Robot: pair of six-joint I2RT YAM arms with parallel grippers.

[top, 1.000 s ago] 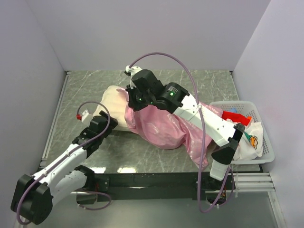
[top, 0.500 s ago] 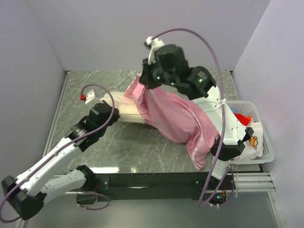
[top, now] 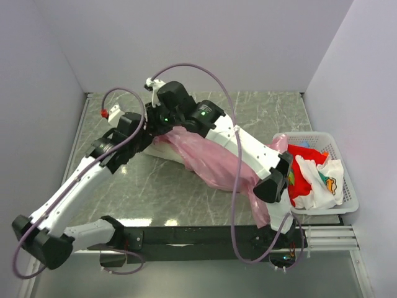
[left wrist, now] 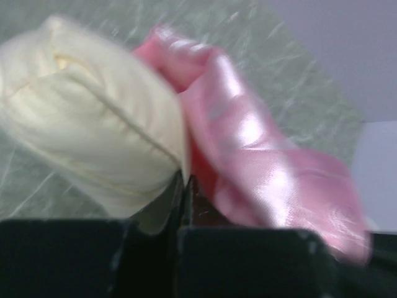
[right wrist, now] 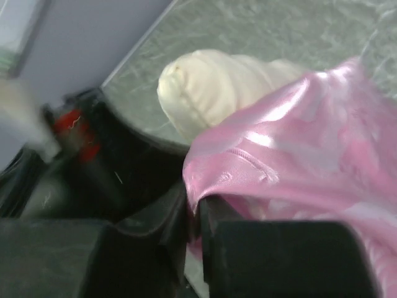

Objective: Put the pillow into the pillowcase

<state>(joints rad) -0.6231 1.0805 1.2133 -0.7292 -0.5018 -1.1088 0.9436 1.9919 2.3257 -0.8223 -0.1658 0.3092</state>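
Your left gripper [left wrist: 184,186] has its jaws pressed together. The pillow [left wrist: 87,130], plump, cream and piped along a seam, bulges just above and to the left of them. Its edge runs down to the tips, but you cannot tell whether any of it is pinched. To the right of those jaws lies the pillowcase [left wrist: 260,161], glossy pink and crumpled.

Your right gripper [right wrist: 197,208] is clamped on a fold of the pillowcase's edge. Beyond its jaws the pillow's rounded end pokes out of the pink fabric, and the left arm's black wrist [right wrist: 105,161] crowds in on their left.

Only the top view shows the right arm [top: 242,146] lying across the pillowcase and hiding most of the pillow. It also shows the marbled table [top: 173,192]. A white basket [top: 347,186] holding a red cloth [top: 301,177] and a printed white cloth [top: 325,180] sits well apart from both jaws.
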